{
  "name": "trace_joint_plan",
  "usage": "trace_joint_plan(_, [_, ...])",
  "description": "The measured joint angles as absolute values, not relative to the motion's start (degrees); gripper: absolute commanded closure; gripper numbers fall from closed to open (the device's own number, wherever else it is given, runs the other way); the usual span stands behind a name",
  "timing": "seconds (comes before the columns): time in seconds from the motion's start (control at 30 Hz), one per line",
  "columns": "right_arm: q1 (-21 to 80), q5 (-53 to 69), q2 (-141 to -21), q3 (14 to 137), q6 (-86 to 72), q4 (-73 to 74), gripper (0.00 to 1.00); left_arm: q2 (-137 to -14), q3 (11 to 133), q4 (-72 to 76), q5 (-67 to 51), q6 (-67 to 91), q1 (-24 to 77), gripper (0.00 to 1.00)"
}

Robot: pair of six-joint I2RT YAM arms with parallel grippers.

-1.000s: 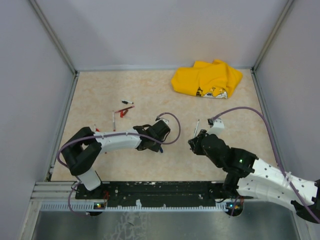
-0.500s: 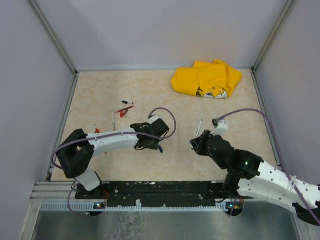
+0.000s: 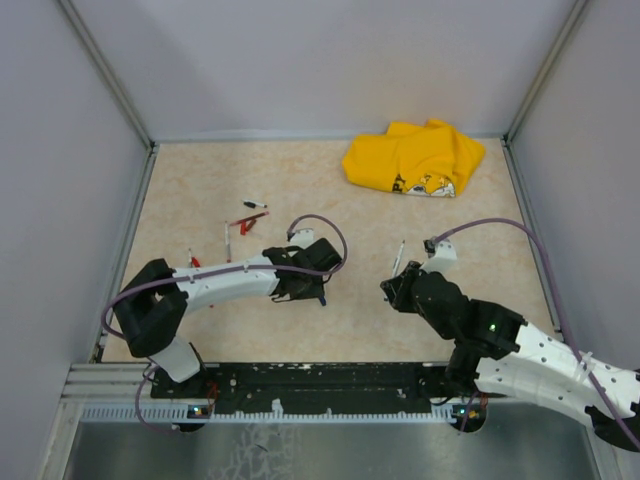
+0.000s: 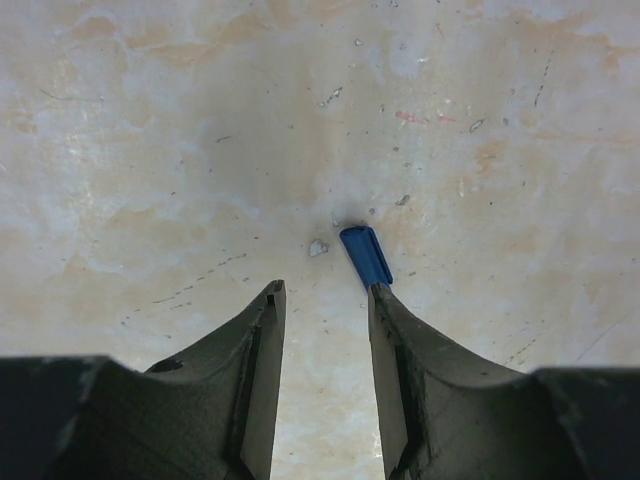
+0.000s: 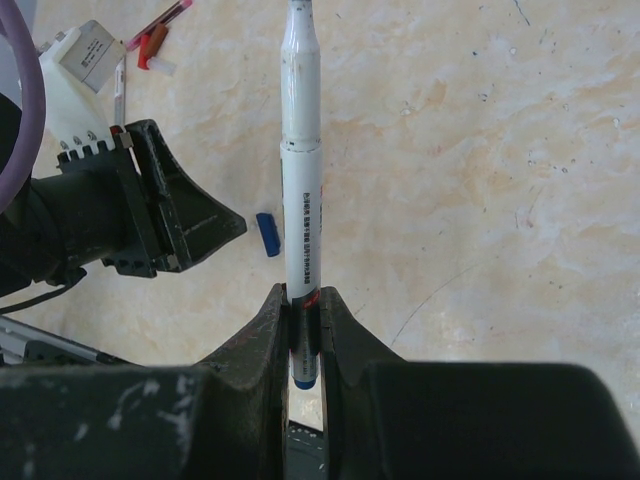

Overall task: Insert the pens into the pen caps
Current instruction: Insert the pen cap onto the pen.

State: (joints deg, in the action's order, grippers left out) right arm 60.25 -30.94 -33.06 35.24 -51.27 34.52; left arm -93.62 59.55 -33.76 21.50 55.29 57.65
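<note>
My right gripper [image 5: 305, 300] is shut on a white-barrelled pen [image 5: 301, 170] with a blue end; the barrel sticks out forward, also seen in the top view [image 3: 398, 257]. A small blue pen cap [image 4: 366, 256] lies on the table just ahead of my left gripper's right fingertip. It also shows in the right wrist view [image 5: 268, 234] and the top view [image 3: 321, 298]. My left gripper [image 4: 325, 290] is open and empty, low over the table, its jaws just short of the cap. Several more pens and red caps [image 3: 243, 224] lie at the left.
A crumpled yellow cloth [image 3: 415, 158] lies at the back right. Grey walls enclose the table on three sides. A purple cable [image 3: 320, 225] loops above the left wrist. The left arm's gripper body [image 5: 150, 210] shows left of the held pen.
My left gripper has risen slightly and turned, staying near the blue cap. My right gripper, with its pen, moved a little right and then held still.
</note>
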Motion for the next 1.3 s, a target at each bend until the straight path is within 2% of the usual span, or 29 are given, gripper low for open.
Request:
trace_joint_plan(0.87, [60.25,-30.72,-33.12,35.24,-51.27,35.59,1.00,-100.22,60.93,-29.28,19.22,60.75,57.67,0.57])
trace_joint_plan(1.3, [60.25,-30.15,-32.93,35.24,-51.64,35.66,1.00,-100.95,61.39,-28.97,19.27,61.04,57.65,0.70])
